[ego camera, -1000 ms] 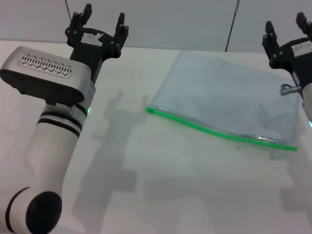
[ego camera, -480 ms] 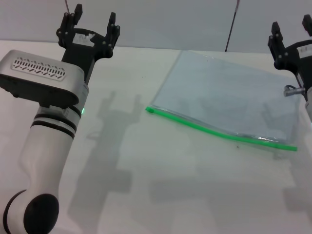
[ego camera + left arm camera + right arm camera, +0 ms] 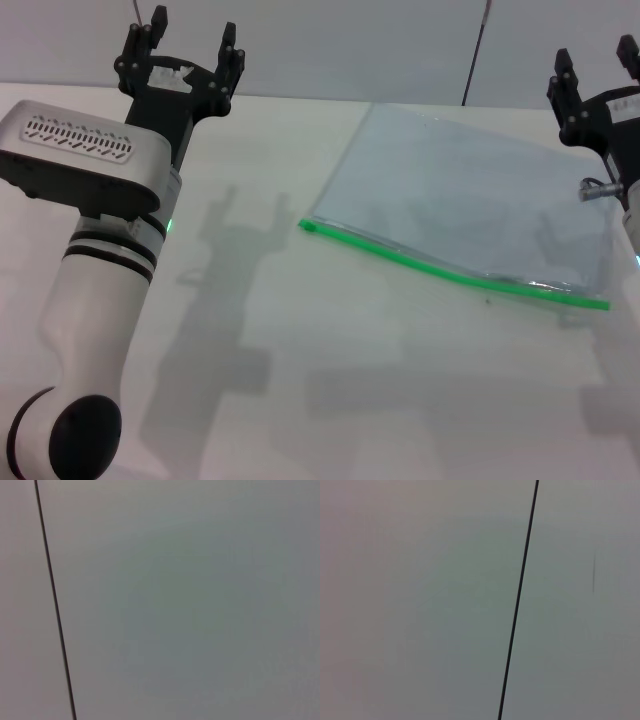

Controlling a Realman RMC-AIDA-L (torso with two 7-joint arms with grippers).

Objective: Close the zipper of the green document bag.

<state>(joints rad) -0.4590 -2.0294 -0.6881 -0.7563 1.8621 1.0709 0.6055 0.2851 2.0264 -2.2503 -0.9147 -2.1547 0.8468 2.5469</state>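
The green document bag (image 3: pixel 460 195) lies flat on the white table, right of centre in the head view. It is translucent bluish plastic. Its zipper (image 3: pixel 450 268) is a bright green strip along the near long edge, with a small green tab at the left end (image 3: pixel 309 226). My left gripper (image 3: pixel 182 45) is raised at the far left, well away from the bag, fingers spread and empty. My right gripper (image 3: pixel 596 62) is raised at the far right, above the bag's far right corner, also open and empty. Both wrist views show only a grey wall.
The white table (image 3: pixel 300 380) stretches in front of and left of the bag. A grey wall (image 3: pixel 350 40) with thin dark seams stands behind. My left arm's big white and grey body (image 3: pixel 90 200) fills the left side.
The left arm swung a little left and back from a second ago, then held still. The right gripper shifted slightly right. The bag has not moved.
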